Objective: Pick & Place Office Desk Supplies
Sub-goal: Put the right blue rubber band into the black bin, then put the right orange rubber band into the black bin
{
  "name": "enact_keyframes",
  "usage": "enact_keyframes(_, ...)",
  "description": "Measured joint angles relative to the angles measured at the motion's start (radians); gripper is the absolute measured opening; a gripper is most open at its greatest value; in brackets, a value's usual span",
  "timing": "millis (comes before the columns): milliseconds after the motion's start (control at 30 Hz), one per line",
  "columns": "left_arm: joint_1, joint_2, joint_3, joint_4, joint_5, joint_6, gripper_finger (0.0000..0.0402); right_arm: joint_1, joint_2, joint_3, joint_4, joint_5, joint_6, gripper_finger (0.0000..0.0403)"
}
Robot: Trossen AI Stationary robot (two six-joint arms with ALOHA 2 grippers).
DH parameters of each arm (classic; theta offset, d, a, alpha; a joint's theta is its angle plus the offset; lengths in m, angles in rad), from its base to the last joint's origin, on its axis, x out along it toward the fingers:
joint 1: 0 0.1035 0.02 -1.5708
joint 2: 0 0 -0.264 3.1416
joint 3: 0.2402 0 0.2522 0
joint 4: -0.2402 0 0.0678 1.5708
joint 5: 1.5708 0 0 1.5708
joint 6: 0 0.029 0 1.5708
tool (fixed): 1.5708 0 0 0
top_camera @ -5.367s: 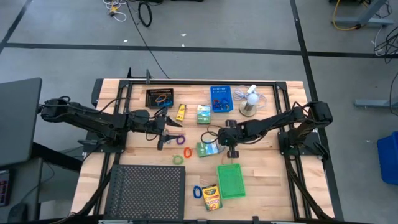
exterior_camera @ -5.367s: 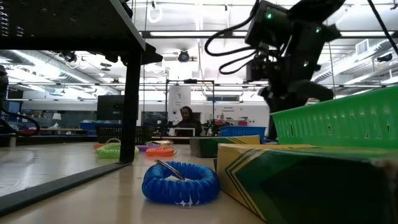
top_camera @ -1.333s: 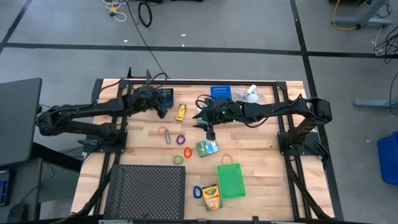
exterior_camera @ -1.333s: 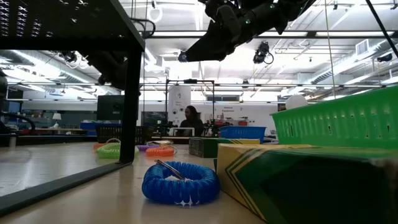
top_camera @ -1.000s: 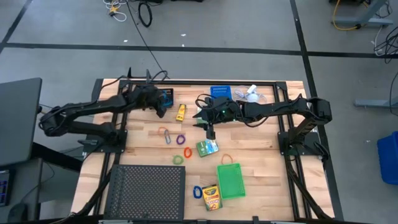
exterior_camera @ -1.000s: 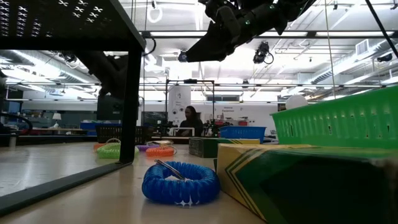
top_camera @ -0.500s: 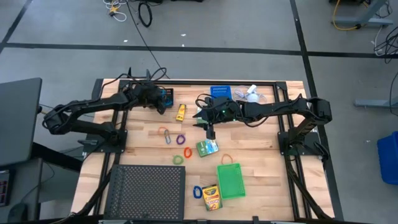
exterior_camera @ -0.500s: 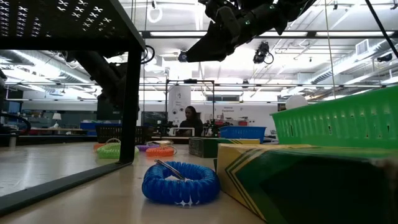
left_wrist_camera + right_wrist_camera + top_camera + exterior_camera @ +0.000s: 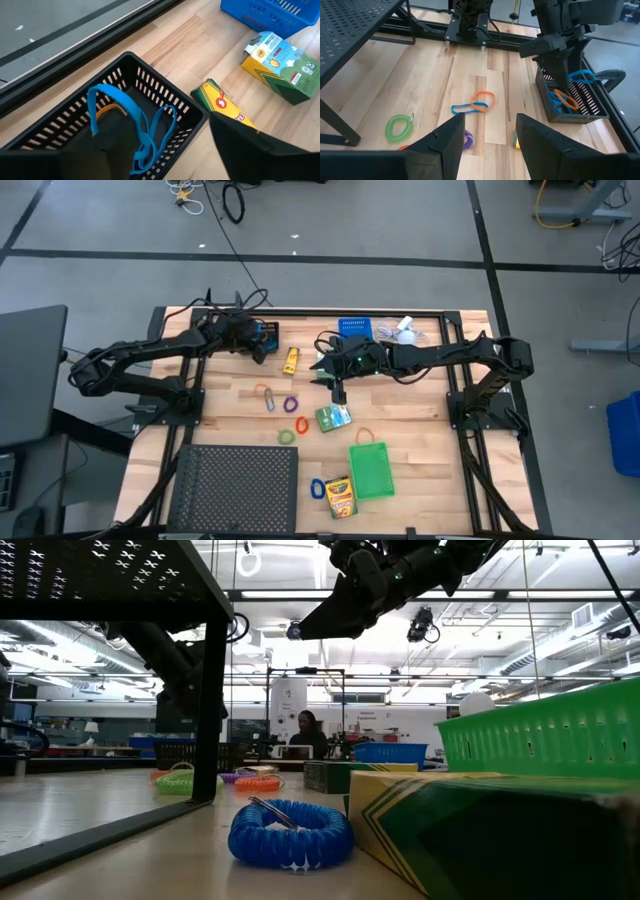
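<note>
1. Fingers of the left gripper stand spread over the black bin at the tabletop's far edge; a blue band dangles between them into the bin, draped more than pinched, beside an orange band already inside.
2. Fingers of the right gripper are also spread and hold nothing; it hangs above mid-tabletop, near the green-white box.
3. Just beside the black bin lie the yellow tube and another green-white box; the blue bin stands a little farther along the far edge.
4. Loose bands remain out: an orange-and-blue pair, a purple one, a green coil and a blue coil near the crayon box.
5. Bands look light, soft and springy, likely to snag on a finger or flop; pinching one strand at the loop's end, pressed down to the wood, seems best.
6. Boxes look stiff and light, so a grip across the narrow sides should hold. The green bin sits near the front.
</note>
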Motion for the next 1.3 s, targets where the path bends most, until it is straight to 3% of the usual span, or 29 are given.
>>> enact_keyframes(200, 0.000, 0.000, 0.000, -0.002, 0.000, 0.033, 0.0296, 0.000, 0.000, 0.000, 0.000, 0.000, -0.001, 0.0185)
enact_keyframes(367, 0.000, 0.000, 0.010, -0.059, 0.013, 0.050, 0.0298, 0.000, 0.000, 0.000, 0.000, 0.000, -0.013, 0.0185)
enact_keyframes(567, -0.003, 0.000, 0.092, -0.249, -0.088, 0.047, 0.0298, 0.000, 0.000, 0.000, 0.000, 0.000, -0.019, 0.0185)
enact_keyframes(767, -0.004, 0.004, 0.182, -0.354, -0.063, 0.078, 0.0298, 0.000, 0.000, 0.000, 0.000, 0.000, -0.019, 0.0185)
enact_keyframes(933, -0.004, 0.015, 0.219, -0.355, -0.103, 0.079, 0.0298, 0.000, 0.000, 0.000, -0.001, 0.000, -0.019, 0.0185)
enact_keyframes(1000, -0.003, 0.015, 0.219, -0.309, -0.034, 0.087, 0.0298, 0.000, 0.000, 0.000, -0.008, -0.002, -0.016, 0.0185)
enact_keyframes(1167, -0.027, 0.015, 0.219, -0.164, 0.278, 0.158, 0.0298, 0.001, 0.000, 0.000, -0.086, -0.031, -0.009, 0.0185)
enact_keyframes(1300, -0.116, 0.015, 0.219, -0.077, 0.391, 0.227, 0.0298, 0.005, 0.000, 0.000, -0.168, -0.034, 0.001, 0.0185)
